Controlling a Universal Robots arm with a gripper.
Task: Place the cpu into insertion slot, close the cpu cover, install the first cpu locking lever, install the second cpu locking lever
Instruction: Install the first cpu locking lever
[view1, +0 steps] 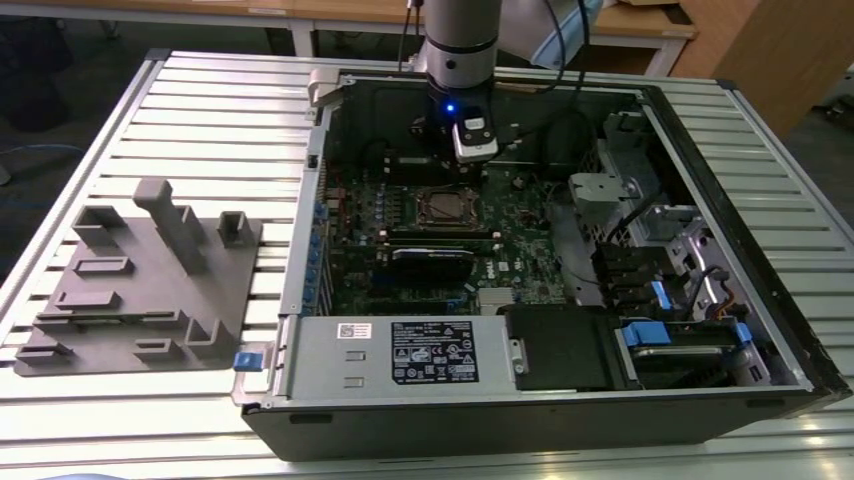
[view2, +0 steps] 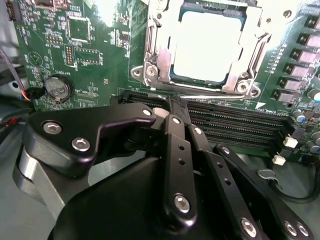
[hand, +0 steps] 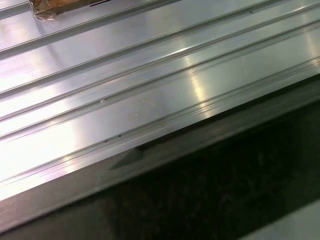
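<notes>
tool (view2: 172, 104) near cpu (view2: 209, 47) under cpu cover (view2: 159, 50)

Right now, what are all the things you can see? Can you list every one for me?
table: one, silvery and ribbed, under everything
computer case: one, black and grey, open, lying on the table
circuit board: one, green, inside the case
chip: one, silver-grey, on the board
metal frame: one, silvery, around the chip
long slots: several, black, beside the frame
round battery: one, silver, on the board
metal box: one, silvery with a label, at the case's near edge
plastic holder: one, grey, on the table at the exterior view's left of the case
robot arm: one, grey, reaching down into the case
pincer: one, black, over the long slots, near the chip
</notes>
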